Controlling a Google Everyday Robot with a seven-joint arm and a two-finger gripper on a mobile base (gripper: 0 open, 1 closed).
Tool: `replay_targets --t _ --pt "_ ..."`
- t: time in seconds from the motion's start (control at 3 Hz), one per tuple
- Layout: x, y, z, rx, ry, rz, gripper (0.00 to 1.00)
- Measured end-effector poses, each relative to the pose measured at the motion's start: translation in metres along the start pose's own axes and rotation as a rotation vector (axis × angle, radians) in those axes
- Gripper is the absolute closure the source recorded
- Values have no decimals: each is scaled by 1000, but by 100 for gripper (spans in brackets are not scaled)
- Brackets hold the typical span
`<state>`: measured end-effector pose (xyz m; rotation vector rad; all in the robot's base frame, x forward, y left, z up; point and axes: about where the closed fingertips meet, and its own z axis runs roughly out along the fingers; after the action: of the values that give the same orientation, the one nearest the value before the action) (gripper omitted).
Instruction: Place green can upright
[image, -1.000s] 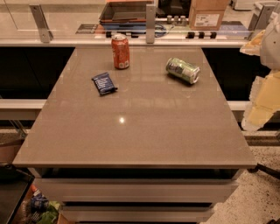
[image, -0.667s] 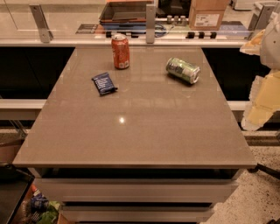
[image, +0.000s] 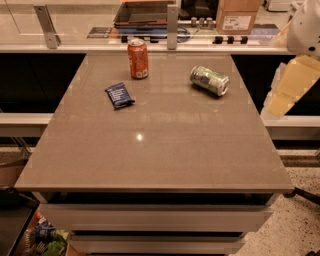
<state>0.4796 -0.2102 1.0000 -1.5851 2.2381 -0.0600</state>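
Note:
The green can (image: 209, 80), with a green and white label and silver ends, lies on its side at the back right of the brown table (image: 160, 150), its silver end towards the right front. My gripper (image: 287, 87) hangs as a pale shape with the arm beyond the table's right edge. It is to the right of the can, apart from it and holding nothing.
An orange-red can (image: 138, 58) stands upright at the back, left of centre. A dark blue packet (image: 119, 95) lies flat in front of it. A glass rail with metal posts (image: 172, 20) runs behind the table. A cardboard box (image: 237, 15) sits beyond it.

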Motion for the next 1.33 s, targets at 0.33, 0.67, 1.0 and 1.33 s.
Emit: replay_targets --t 0.33,0.67,1.0,1.33 --pt "-10 -26 9 -14 -32 87 0" --pt "-18 -57 19 -17 -69 201 0" --pt "-27 -86 28 4 -73 295 0" --pt "-33 -110 40 42 -44 378 0"
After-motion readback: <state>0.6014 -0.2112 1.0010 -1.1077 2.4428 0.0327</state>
